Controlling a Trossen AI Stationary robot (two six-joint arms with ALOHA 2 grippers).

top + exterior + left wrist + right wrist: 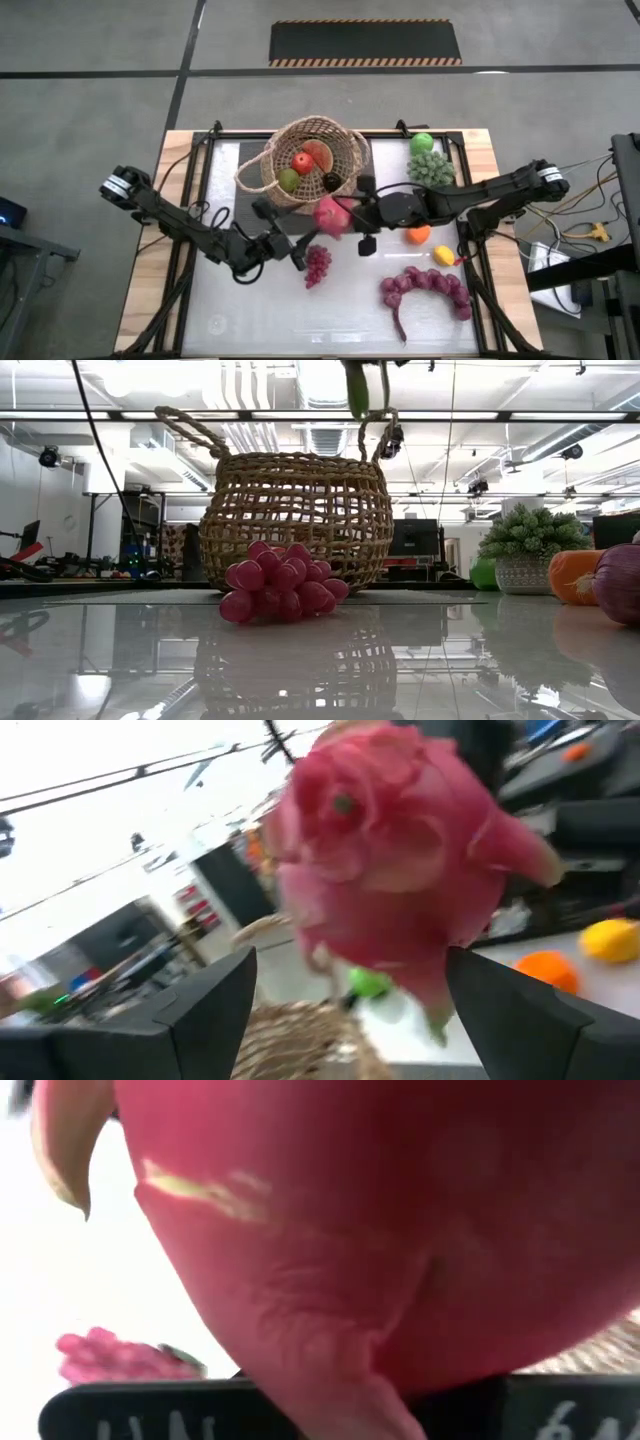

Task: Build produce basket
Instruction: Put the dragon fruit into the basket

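The pink dragon fruit hangs in the air just in front of the wicker basket. It fills the right wrist view, and only its green tip shows in the low view. My right gripper is shut on it from the table's right. My left gripper is open, to the left of the fruit and pointing at it. The basket holds a red apple, a green apple, a watermelon slice and a dark fruit. My right gripper holds the dragon fruit by the side facing the table's right, coming in roughly level from that side. The fruit's own bulk hides the fingertips in the wrist view. The fruit is lifted clear of the table.
A small grape bunch lies near the left gripper. A long purple bunch, an orange and a lemon lie toward the right. A green apple and a leafy clump sit at the far right.
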